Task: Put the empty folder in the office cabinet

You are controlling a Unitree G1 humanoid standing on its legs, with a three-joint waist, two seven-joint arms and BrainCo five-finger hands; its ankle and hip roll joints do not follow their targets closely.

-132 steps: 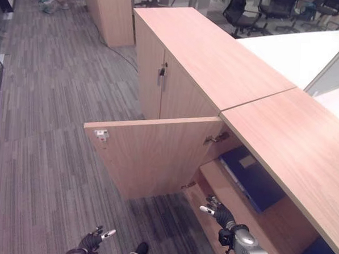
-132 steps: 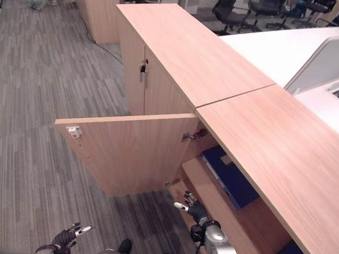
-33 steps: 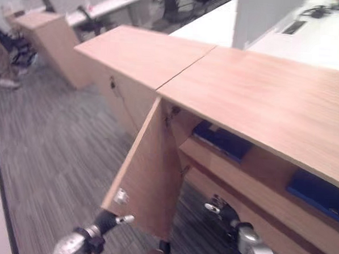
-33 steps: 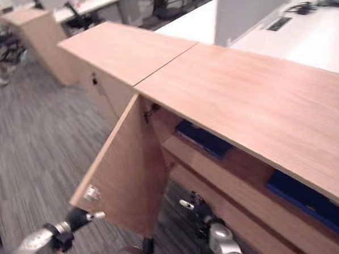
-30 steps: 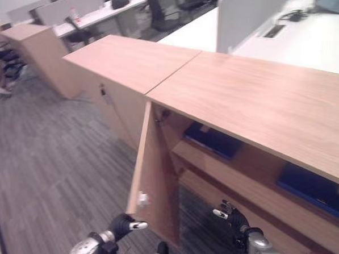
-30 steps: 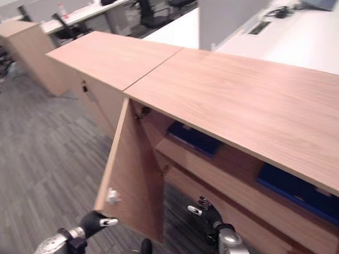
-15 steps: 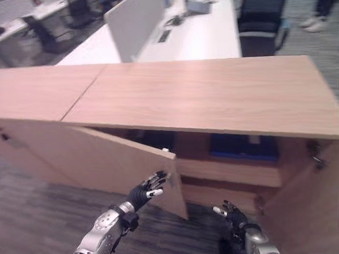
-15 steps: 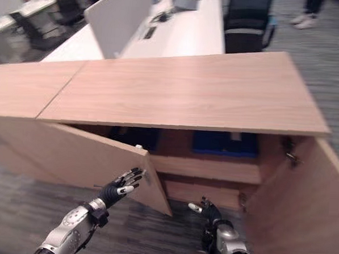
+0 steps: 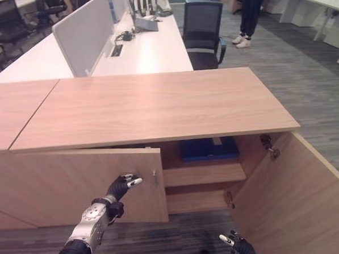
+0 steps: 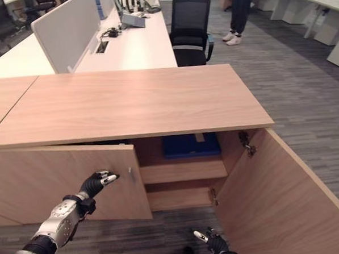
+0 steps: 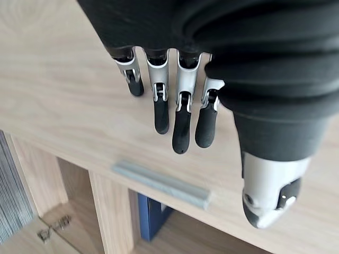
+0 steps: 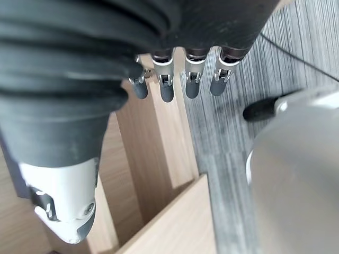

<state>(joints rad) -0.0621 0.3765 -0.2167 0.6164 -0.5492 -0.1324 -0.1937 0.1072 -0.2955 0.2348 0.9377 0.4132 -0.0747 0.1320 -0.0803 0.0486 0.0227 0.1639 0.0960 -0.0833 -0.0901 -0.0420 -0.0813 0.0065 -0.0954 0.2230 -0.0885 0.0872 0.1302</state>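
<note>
Folder [image 9: 208,149], blue, flat on upper shelf inside office cabinet [image 9: 159,104], left hand [image 9: 121,187] fingers straight, apparently touching left door [image 9: 70,181] beside its handle [image 11: 160,184], right hand [image 9: 241,249] fingers relaxed, low before right door [image 9: 294,196].

Blue folder [image 9: 208,149] flat on open office cabinet's [image 9: 159,106] upper shelf

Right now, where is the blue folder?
The blue folder lies flat on the upper shelf inside the open cabinet, just under the wooden top, between the two open doors.
</note>
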